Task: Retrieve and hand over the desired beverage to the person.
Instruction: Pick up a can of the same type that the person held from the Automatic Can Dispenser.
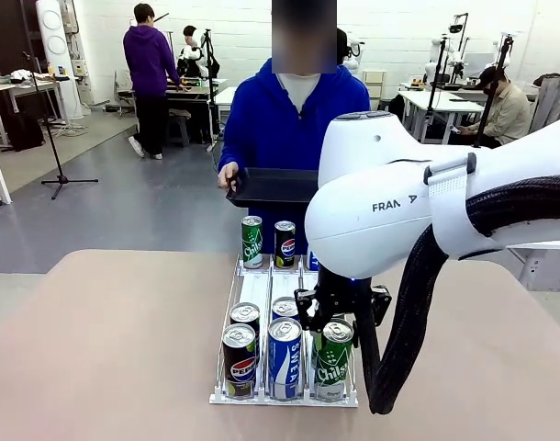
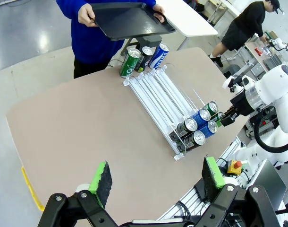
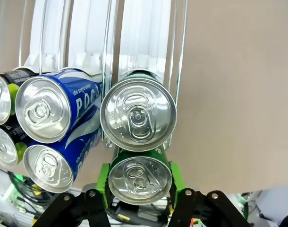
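The right tool (image 3: 139, 183) was found closed on a green can (image 3: 139, 177), the green pads (image 3: 102, 182) being pressed against its two sides. This can was seen in the right wrist view in the right-hand lane of a white three-lane rack (image 1: 258, 287), at the robot's end of it. A second green can (image 3: 138, 116) was standing touching it, farther along the same lane. Two blue cans (image 3: 59, 111) were standing in the middle lane just beside them, and dark cans with silver lids (image 3: 1, 99) were partly visible in the lane beyond. In the front view the right arm (image 1: 390, 197) was stretched in from the right, and its tool was lowered onto the near end of the rack. Three more cans, a green one (image 1: 252, 242), a dark one (image 1: 285, 243) and a blue one largely hidden by the arm, were standing upright at the far end of the rack. The rack was laid lengthwise on the tan desk (image 1: 106, 349). The left tool (image 2: 157, 176) was held wide apart, high over the desk's edge, with nothing between its pads. The person (image 1: 298, 119) in the blue hooded sweatshirt was standing at the far side of the desk, and a black tray (image 1: 271, 186) was held in both hands, level and above the far cans.
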### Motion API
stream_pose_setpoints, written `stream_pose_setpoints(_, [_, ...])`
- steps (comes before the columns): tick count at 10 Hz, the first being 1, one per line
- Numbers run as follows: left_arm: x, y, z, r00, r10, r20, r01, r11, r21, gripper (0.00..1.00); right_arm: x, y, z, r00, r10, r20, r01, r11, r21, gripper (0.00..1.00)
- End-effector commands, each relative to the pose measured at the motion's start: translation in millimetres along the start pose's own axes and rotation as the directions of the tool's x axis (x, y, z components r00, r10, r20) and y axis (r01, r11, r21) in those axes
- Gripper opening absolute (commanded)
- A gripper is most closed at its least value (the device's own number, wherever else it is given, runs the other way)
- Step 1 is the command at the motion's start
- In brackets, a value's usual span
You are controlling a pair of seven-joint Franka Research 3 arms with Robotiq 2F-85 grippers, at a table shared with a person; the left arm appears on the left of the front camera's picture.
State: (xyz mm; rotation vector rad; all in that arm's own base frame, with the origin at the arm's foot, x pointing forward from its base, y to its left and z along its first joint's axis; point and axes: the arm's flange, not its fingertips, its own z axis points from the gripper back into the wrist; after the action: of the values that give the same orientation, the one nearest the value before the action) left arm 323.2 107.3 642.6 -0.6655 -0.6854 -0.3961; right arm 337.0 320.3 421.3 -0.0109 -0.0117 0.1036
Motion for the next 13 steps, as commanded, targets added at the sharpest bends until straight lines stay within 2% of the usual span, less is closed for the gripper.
stream_pose_setpoints(1, [1.0, 1.7, 1.5, 1.0, -0.02, 0.011, 0.021, 1.0, -0.013, 1.0, -0.8, -1.8, -3.2, 1.0, 0.014, 0.005, -0.014, 1.0, -0.002, 0.0])
stream_pose_setpoints(2, [1.0, 1.7, 1.5, 1.0, -0.02, 0.011, 0.021, 1.0, -0.013, 1.0, -9.7, -0.5, 9.4, 0.996, 0.006, -0.09, -0.005, 1.0, 0.012, 0.0])
stream_pose_setpoints(4, [1.0, 1.7, 1.5, 1.0, -0.02, 0.011, 0.021, 1.0, -0.013, 1.0, -34.0, -2.7, 64.0, 0.977, -0.033, -0.21, 0.037, 0.999, 0.016, 0.0])
stream_pose_setpoints(7, [1.0, 1.7, 1.5, 1.0, -0.02, 0.011, 0.021, 1.0, -0.013, 1.0, -54.5, -13.6, 165.2, 0.981, -0.103, -0.166, 0.111, 0.993, 0.04, 0.0])
stream_pose_setpoints(10, [1.0, 1.7, 1.5, 1.0, -0.02, 0.011, 0.021, 1.0, -0.013, 1.0, -56.0, -19.5, 244.4, 0.986, -0.138, -0.09, 0.144, 0.987, 0.066, 0.0])
stream_pose_setpoints(13, [1.0, 1.7, 1.5, 1.0, -0.02, 0.011, 0.021, 1.0, -0.013, 1.0, -23.6, -21.6, 278.9, 0.984, -0.158, -0.087, 0.164, 0.984, 0.064, 0.0])
